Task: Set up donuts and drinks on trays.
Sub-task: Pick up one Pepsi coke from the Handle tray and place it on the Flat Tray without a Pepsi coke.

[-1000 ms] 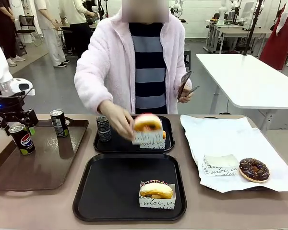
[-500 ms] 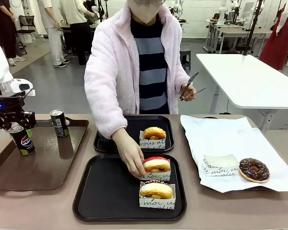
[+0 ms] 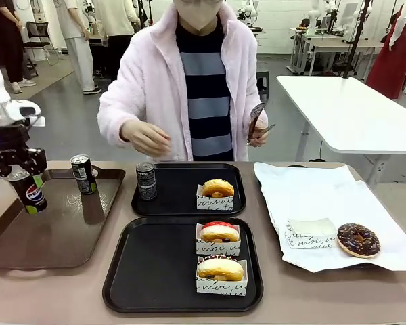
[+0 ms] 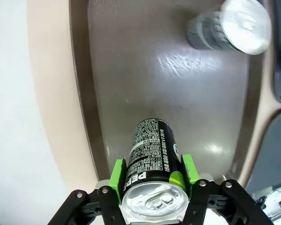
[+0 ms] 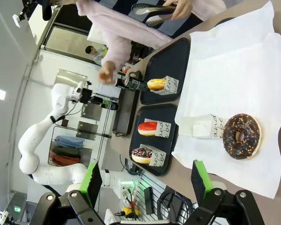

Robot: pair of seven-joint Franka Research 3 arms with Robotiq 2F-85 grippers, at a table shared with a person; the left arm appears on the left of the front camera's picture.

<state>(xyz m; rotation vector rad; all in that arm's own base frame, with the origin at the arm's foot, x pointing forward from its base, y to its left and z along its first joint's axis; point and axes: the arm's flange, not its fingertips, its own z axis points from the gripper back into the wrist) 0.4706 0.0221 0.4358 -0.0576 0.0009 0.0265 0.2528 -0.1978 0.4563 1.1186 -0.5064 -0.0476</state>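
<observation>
The Pepsi can (image 3: 29, 194) is clamped in the left gripper (image 3: 17, 164), with the green pads on its two sides just under the silver top. It leans a little and seems to hang just above the brown tray (image 3: 61, 237), at 9 o'clock of the table, so I judge it is on its way to a black tray. A grey can (image 3: 83, 174) stands upright on the brown tray at 2 o'clock from it.

The far black tray (image 3: 183, 196) has a dark can (image 3: 146, 181) at its 9 o'clock edge and a plain donut (image 3: 217, 187) at 3 o'clock, which looks like a complete set. The near black tray (image 3: 155, 264) carries a red-iced donut (image 3: 219, 232) and a nearer donut (image 3: 220, 269) on its 3 o'clock side. Its 9 o'clock side is free, probably kept for a drink.

A chocolate donut (image 3: 358, 239) lies bare on the white paper (image 3: 311, 196), beside an empty paper holder (image 3: 310, 233). The person's hand (image 3: 260, 139) holds tongs (image 3: 258, 114). The right gripper (image 5: 145, 180) is spread wide and holds nothing.
</observation>
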